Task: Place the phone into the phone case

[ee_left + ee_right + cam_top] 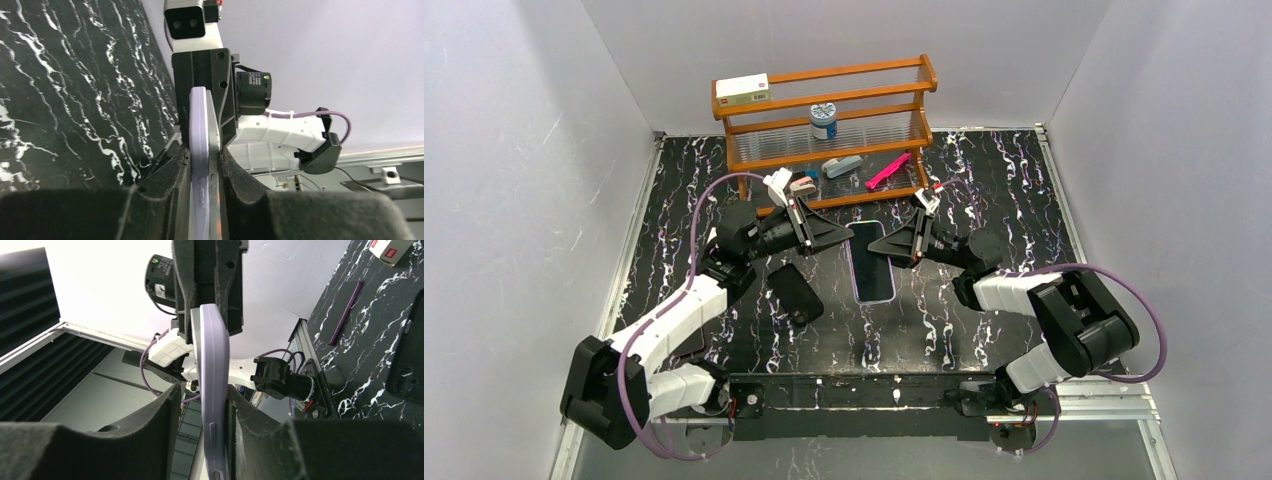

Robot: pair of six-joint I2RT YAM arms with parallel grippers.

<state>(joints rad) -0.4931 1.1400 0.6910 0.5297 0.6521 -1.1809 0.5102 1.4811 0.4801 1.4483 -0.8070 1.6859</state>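
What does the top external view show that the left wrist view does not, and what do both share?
Only the top external view shows the phone's dark screen, the phone case lying on the table, and the wooden rack. Only the left wrist view shows the phone's pale side edge with buttons, pressed between the left end effector's fingers. Both show the phone reaching from the left end effector to the right end effector, and the marbled table.
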